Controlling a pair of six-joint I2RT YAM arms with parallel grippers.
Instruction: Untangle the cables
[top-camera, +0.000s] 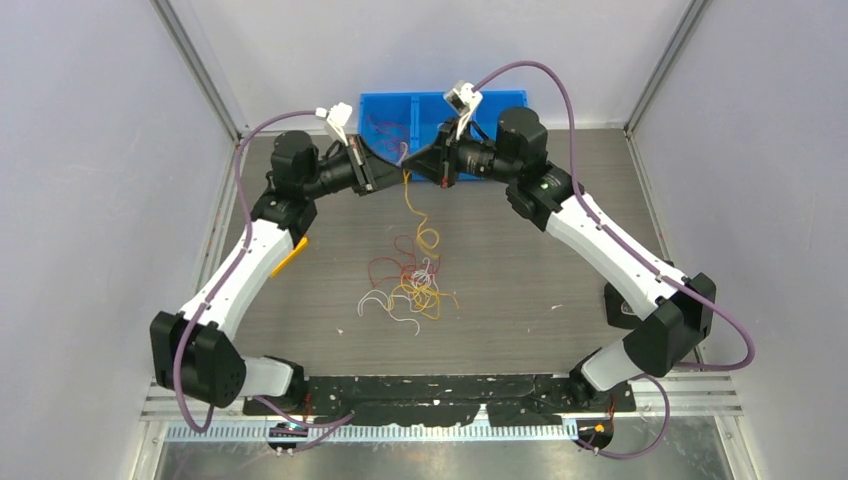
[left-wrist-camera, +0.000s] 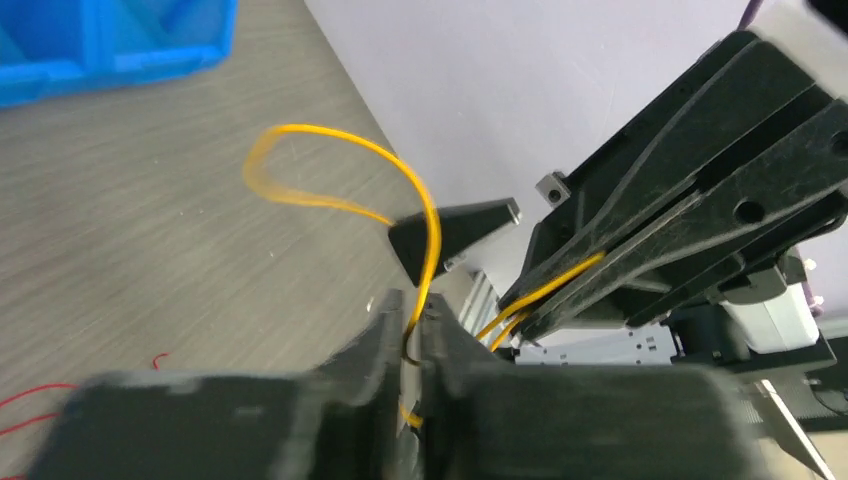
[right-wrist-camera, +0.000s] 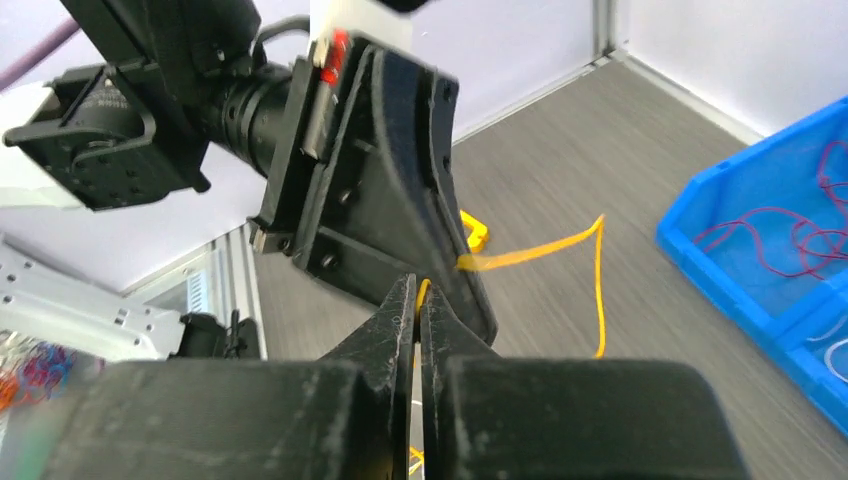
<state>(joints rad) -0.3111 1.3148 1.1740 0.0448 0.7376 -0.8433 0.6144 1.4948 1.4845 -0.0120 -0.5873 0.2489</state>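
Note:
A tangle of thin red, yellow-orange and white cables (top-camera: 412, 285) lies mid-table. One yellow cable (top-camera: 409, 200) rises from it to where both grippers meet, near the blue bin. My left gripper (top-camera: 396, 166) is just opening around this yellow cable (left-wrist-camera: 345, 145); in the left wrist view it lies between the jaws (left-wrist-camera: 412, 325) and it loops above them. My right gripper (top-camera: 414, 165) is shut on the same yellow cable (right-wrist-camera: 598, 290), pinched at its fingertips (right-wrist-camera: 418, 292). The two grippers are tip to tip, almost touching.
A blue bin (top-camera: 500, 100) with red wires in it stands at the back edge, just behind the grippers; it also shows in the right wrist view (right-wrist-camera: 735, 275). A small orange piece (top-camera: 288, 257) lies by the left arm. Grey walls enclose the table.

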